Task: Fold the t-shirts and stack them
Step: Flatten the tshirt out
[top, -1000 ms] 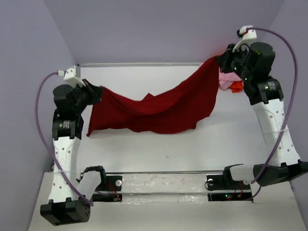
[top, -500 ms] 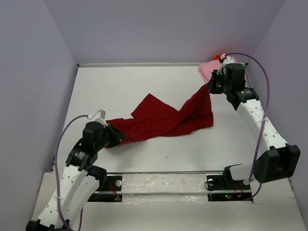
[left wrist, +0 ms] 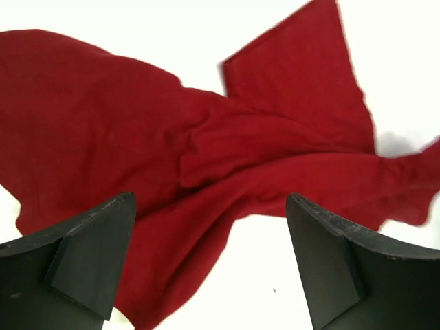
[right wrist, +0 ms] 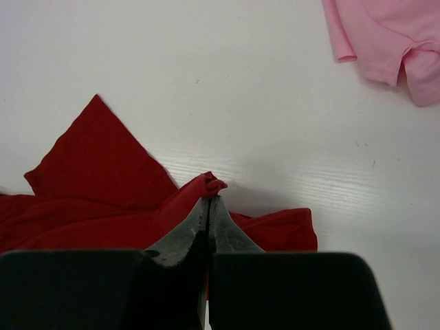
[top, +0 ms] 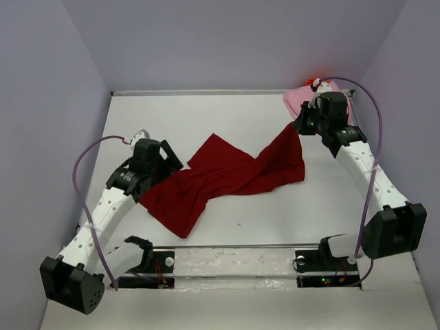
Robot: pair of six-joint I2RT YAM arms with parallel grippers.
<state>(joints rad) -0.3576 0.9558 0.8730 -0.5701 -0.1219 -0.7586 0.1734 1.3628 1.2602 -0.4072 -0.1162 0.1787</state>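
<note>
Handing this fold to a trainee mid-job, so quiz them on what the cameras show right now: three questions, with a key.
1. True or false: the left gripper has its jaws shut on the dark red shirt.
2. The right gripper has its jaws: A) open over bare table; B) shut on a bunched fold of the dark red shirt; C) shut on nothing.
3. Fill in: the pink shirt lies at the far ____ corner of the table.

Key: 1 false, the jaws stand wide open above the shirt. 2 B. 3 right.
</note>
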